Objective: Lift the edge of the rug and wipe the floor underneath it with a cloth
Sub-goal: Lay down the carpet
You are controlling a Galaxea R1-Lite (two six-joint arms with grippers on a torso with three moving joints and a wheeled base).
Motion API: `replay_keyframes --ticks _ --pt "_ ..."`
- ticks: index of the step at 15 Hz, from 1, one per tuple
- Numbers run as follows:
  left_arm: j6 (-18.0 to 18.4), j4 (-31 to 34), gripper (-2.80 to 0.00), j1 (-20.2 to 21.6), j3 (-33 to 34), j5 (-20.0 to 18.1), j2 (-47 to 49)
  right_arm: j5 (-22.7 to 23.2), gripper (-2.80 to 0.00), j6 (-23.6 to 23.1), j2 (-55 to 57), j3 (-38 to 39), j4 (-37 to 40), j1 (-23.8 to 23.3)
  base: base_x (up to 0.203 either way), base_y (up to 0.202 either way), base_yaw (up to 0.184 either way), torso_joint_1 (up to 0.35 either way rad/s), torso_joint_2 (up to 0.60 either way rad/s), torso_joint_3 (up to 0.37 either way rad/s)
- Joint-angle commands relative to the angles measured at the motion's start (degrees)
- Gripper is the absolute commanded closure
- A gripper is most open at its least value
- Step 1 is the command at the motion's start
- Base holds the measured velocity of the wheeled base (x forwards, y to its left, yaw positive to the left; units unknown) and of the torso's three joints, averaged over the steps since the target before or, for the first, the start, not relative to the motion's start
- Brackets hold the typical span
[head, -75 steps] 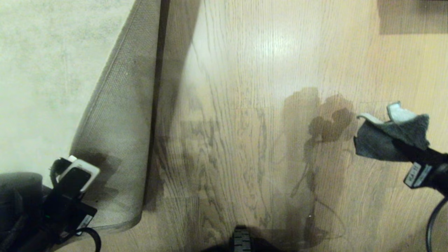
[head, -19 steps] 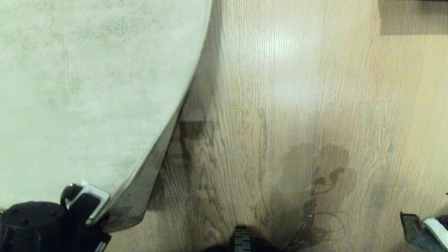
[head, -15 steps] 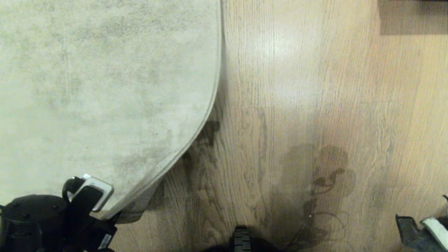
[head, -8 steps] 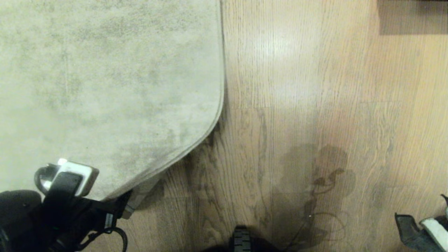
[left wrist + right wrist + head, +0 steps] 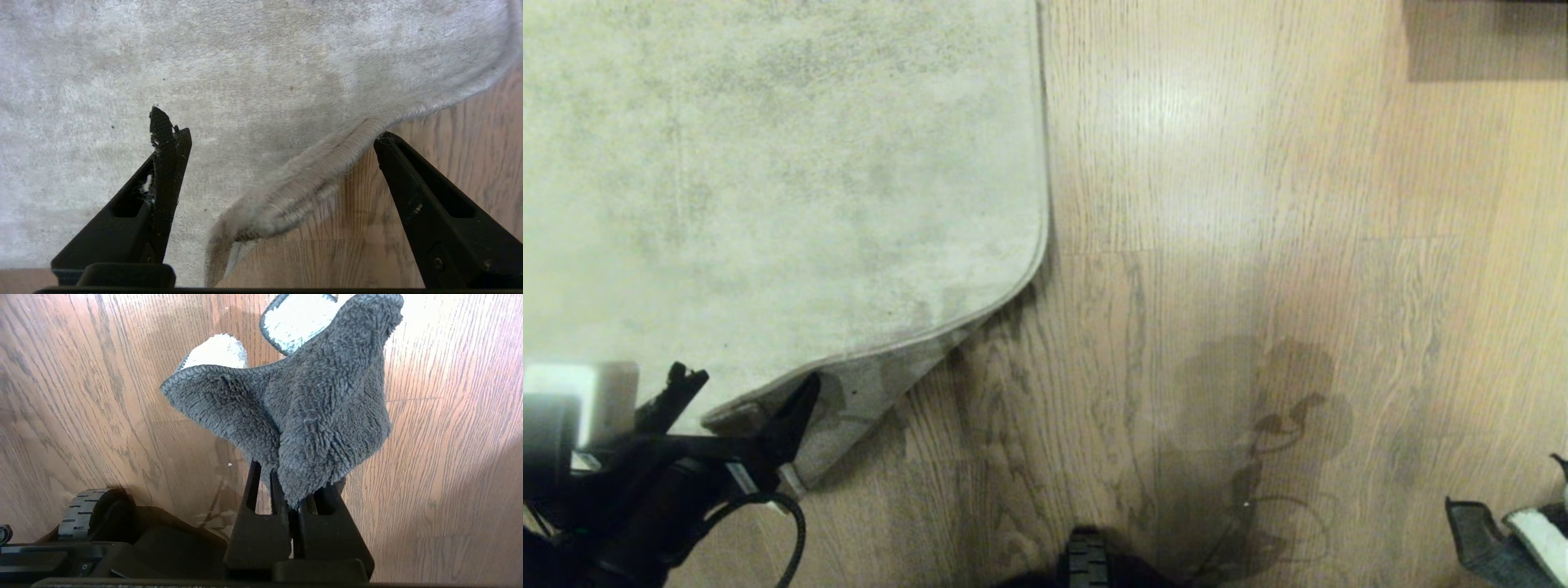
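One rug edge [image 5: 980, 314]; one floor [image 5: 1258, 245] of wood planks; one cloth [image 5: 302, 412] (grey, fleecy); two grippers, left gripper [image 5: 273, 126], right gripper [image 5: 292, 486].

Light brown wood-grain floor [image 5: 1258, 204] planks are being lit from above, a bright glare patch being reflected near the top centre. A dark rectangular shadow [image 5: 1486, 41] is being cast at the top right corner.
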Motion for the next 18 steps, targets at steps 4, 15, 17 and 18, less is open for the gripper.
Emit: replay_keyframes --ticks 4,15,17,18 --pt "-0.2 -0.7 -2.8 -2.5 0.0 0.1 -2.6 0.0 0.0 0.0 0.1 0.0 0.0 0.0 0.0 0.0 0.0 0.0 0.0 0.0" --pt "-2.7 21.7 0.0 -9.4 0.0 0.0 -10.0 0.0 0.0 0.0 0.1 0.0 0.0 0.0 0.0 0.0 0.0 0.0 0.0 0.0" --pt "-2.8 33.0 0.0 -10.9 0.0 -0.8 -9.7 0.0 0.0 0.0 0.1 0.0 0.0 0.0 0.0 0.0 0.0 0.0 0.0 0.0" --pt "-3.0 39.2 0.0 -11.1 0.0 -2.3 -9.4 0.0 0.0 0.0 0.1 0.0 0.0 0.0 0.0 0.0 0.0 0.0 0.0 0.0"
